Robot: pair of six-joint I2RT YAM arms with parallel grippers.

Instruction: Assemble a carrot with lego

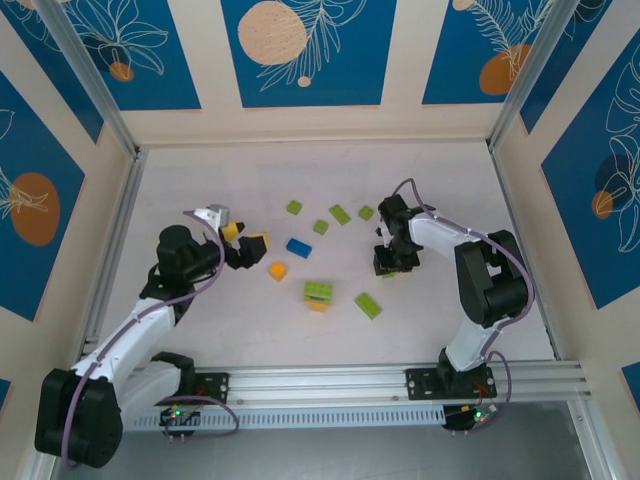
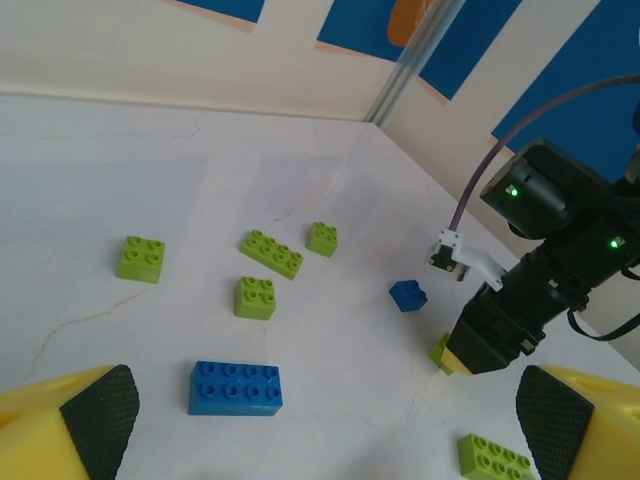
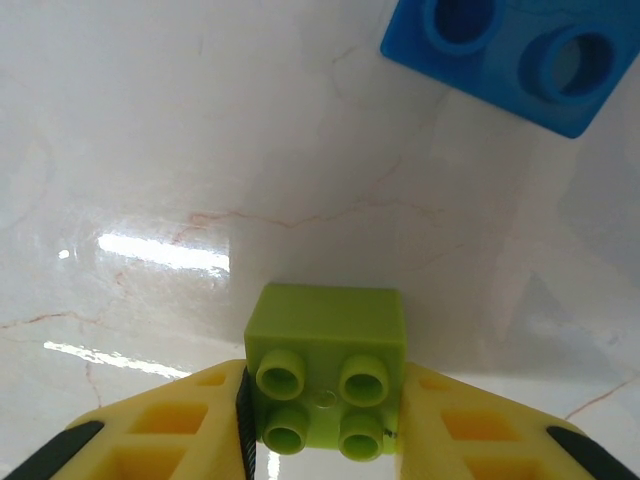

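My right gripper (image 1: 388,268) (image 3: 322,400) points down at the table, its yellow fingers (image 3: 180,420) pressed against both sides of a small lime green lego brick (image 3: 325,345) that rests studs toward the camera. A small blue brick (image 3: 510,55) lies just beyond it. In the left wrist view that gripper (image 2: 490,335) stands over the green brick (image 2: 441,352). My left gripper (image 1: 245,238) (image 2: 320,425) is open and empty, held up to the left of a long blue brick (image 2: 235,387) (image 1: 299,247). An orange brick (image 1: 277,270) and a green-on-orange stack (image 1: 318,294) lie near the middle.
Several loose lime green bricks lie about: one at the back (image 1: 294,207), a long one (image 1: 340,213), another near the front (image 1: 367,305). Patterned walls enclose the table (image 1: 200,180) on three sides. An aluminium rail (image 1: 330,380) runs along the near edge.
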